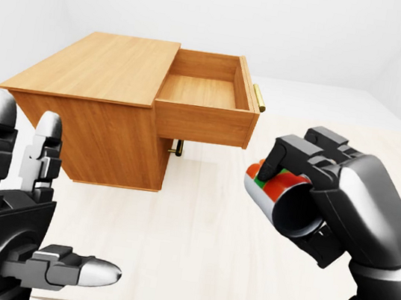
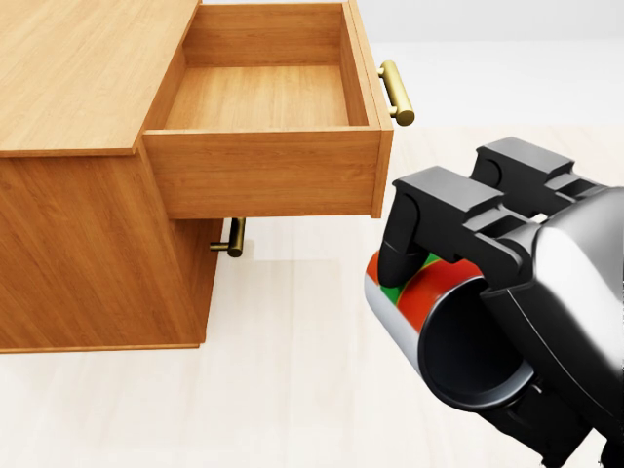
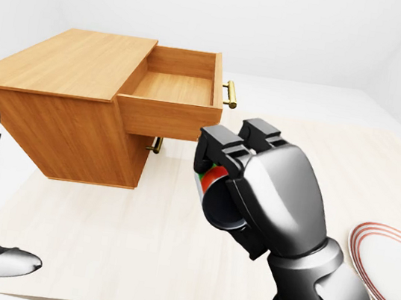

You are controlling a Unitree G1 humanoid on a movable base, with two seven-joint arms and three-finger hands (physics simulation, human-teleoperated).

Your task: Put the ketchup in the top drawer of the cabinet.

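Two hands are being shown: the left hand point(image 1: 14, 235) is being held apart, empty, at the table's point(image 1: 190, 269) near edge. The ketchup point(image 2: 424, 302) is being clamped in the right hand point(image 2: 507, 292), above the table, near the open top drawer point(image 2: 263, 97) of the cabinet point(image 2: 88, 175).

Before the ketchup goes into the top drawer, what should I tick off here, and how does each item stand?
1. Top drawer pulled open: ok.
2. Drawer floor bare, room for the bottle: ok.
3. Right hand closed round the ketchup: ok.
4. Ketchup raised to the drawer rim: not ok, it sits lower in the head view, to the right.
5. Left hand open, away from the cabinet: ok.
6. Cap shut: cannot tell.
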